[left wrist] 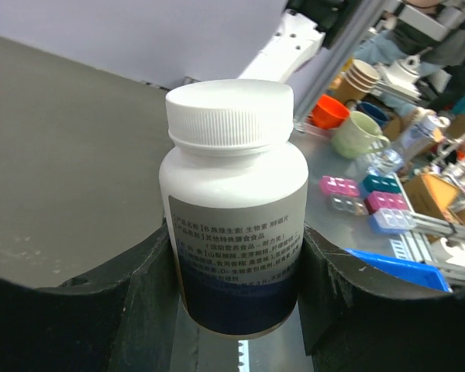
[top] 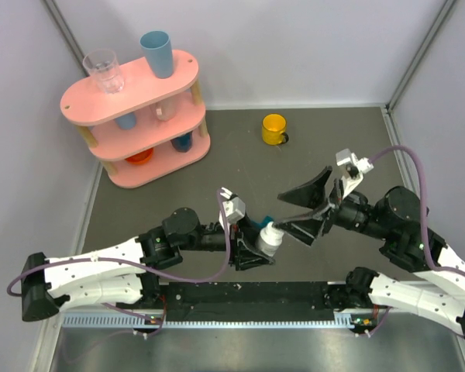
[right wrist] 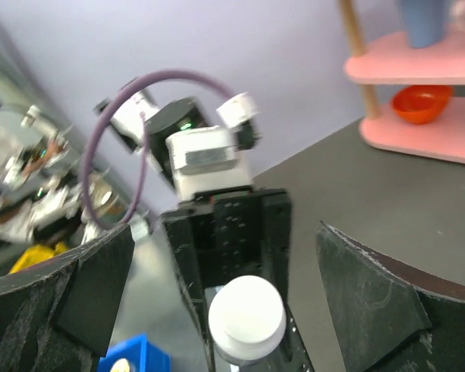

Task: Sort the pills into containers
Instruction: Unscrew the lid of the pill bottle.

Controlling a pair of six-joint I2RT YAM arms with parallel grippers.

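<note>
My left gripper (top: 257, 248) is shut on a white capped pill bottle (top: 270, 237) and holds it tilted well above the table's near middle. In the left wrist view the bottle (left wrist: 232, 194) stands between both dark fingers, with its printed label facing the camera. My right gripper (top: 294, 213) is open wide just right of the bottle's cap, not touching it. In the right wrist view the cap (right wrist: 246, 314) sits low between my spread fingers (right wrist: 372, 302). A small teal piece (top: 267, 219) shows behind the bottle, mostly hidden; it may be the pill box. No loose pills show.
A yellow mug (top: 274, 129) stands at the back middle. A pink three-tier shelf (top: 136, 116) with cups and bowls is at the back left. A bright blue object (right wrist: 132, 358) lies off the table. Off the table, clutter with coloured pill boxes (left wrist: 376, 203).
</note>
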